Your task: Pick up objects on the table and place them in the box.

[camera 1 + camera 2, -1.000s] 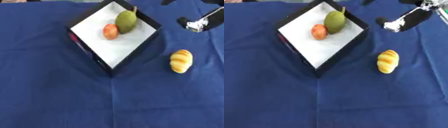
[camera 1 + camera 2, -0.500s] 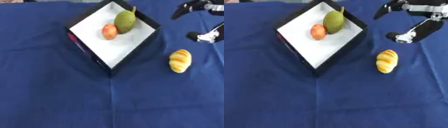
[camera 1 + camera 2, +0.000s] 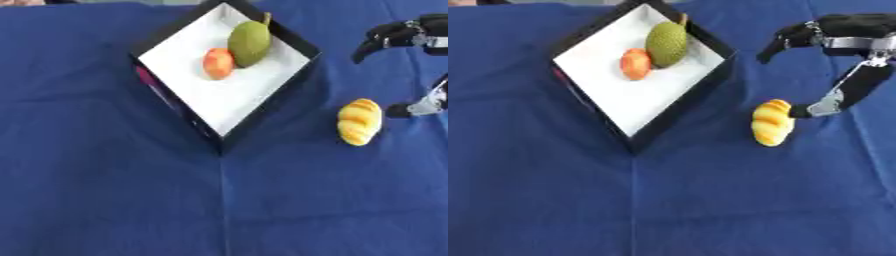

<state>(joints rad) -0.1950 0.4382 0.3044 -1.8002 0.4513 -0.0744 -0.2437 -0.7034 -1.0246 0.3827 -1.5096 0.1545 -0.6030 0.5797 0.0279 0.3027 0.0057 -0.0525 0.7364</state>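
We see a worktop covered in blue cloth, and in the upper middle of the frame a black box with a white floor, turned so one corner points toward the bottom of the picture. Inside it, toward its upper part, a green pear-shaped fruit lies touching a smaller orange-red fruit on its left.

To the right of the box, out on the cloth, lies a yellow croissant-like pastry, its long side running roughly top to bottom. It sits near the box's right wall but apart from it.

At the right edge of the frame the right robot hand comes in, spread open: one dark finger arches toward the upper left above the pastry, and another reaches down with its tip just beside the pastry's right side; we cannot tell whether it touches.
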